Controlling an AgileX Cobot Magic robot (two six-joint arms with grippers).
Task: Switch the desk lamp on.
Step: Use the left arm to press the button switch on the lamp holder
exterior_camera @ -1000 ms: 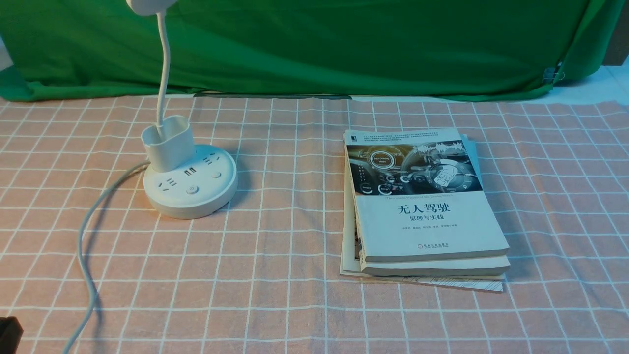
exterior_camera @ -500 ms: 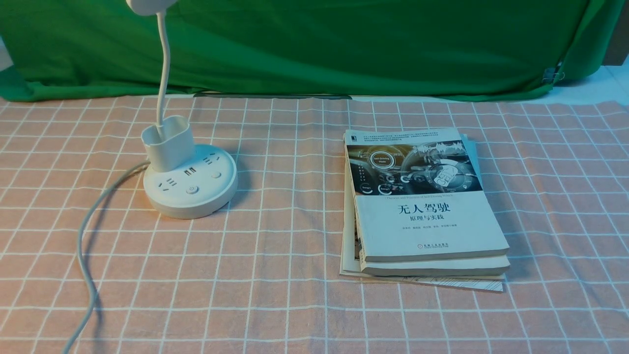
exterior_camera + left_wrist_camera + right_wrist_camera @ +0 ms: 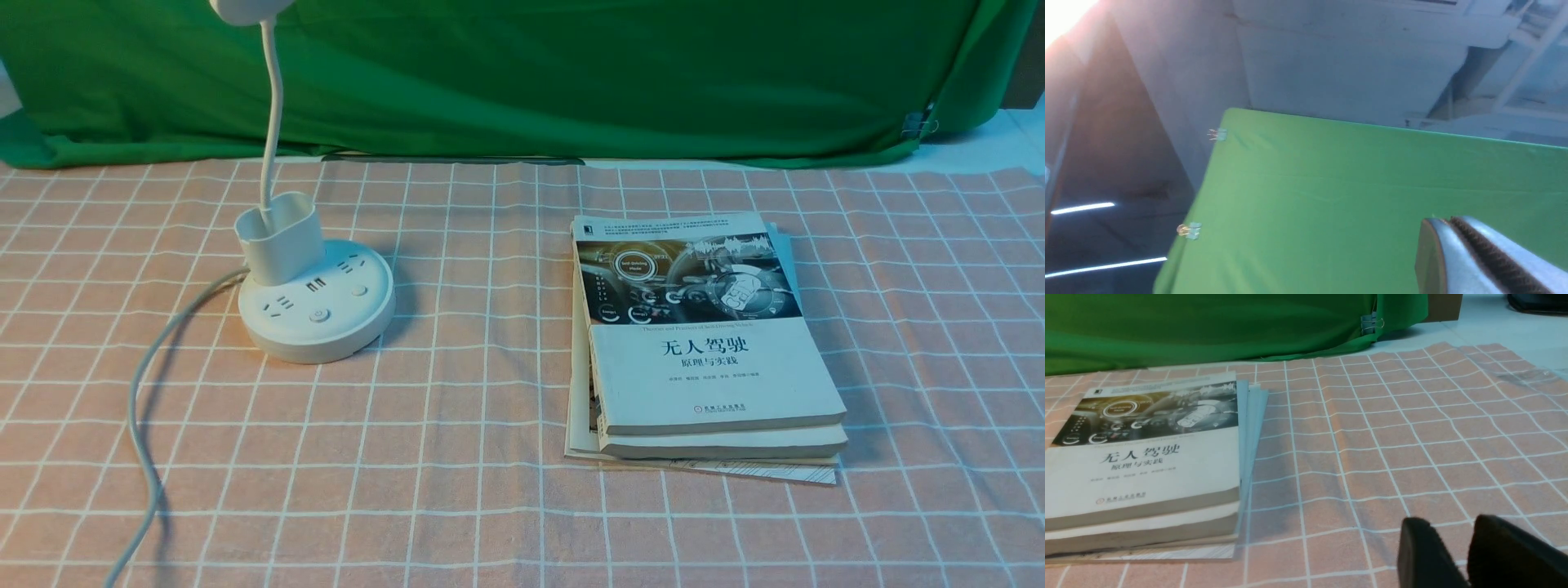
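The desk lamp (image 3: 316, 306) stands on the left half of the worktop (image 3: 457, 490). Its round base sits flat on the pink checked cloth, and the sockets and buttons face the near side. The cup-shaped holder sits on the far left part of the base. The thin neck rises from it, and the picture's upper edge cuts the head. The grey-white cord (image 3: 140, 408) leaves the left side of the base and curves to the near edge.

A stack of books (image 3: 710, 367) lies on the right half, well apart from the lamp, with a broad strip of bare cloth between them. More bare cloth runs along the near side and to the right of the stack. A green backdrop (image 3: 571, 82) closes off the far edge.

The left tool (image 3: 1449, 222) points up at the backdrop's top edge, its fingers together along a toothed seam and holding nothing. The right tool (image 3: 1453, 523) hangs low over bare cloth beside the books. It is narrow, with only a slit between its fingers, and grips nothing.
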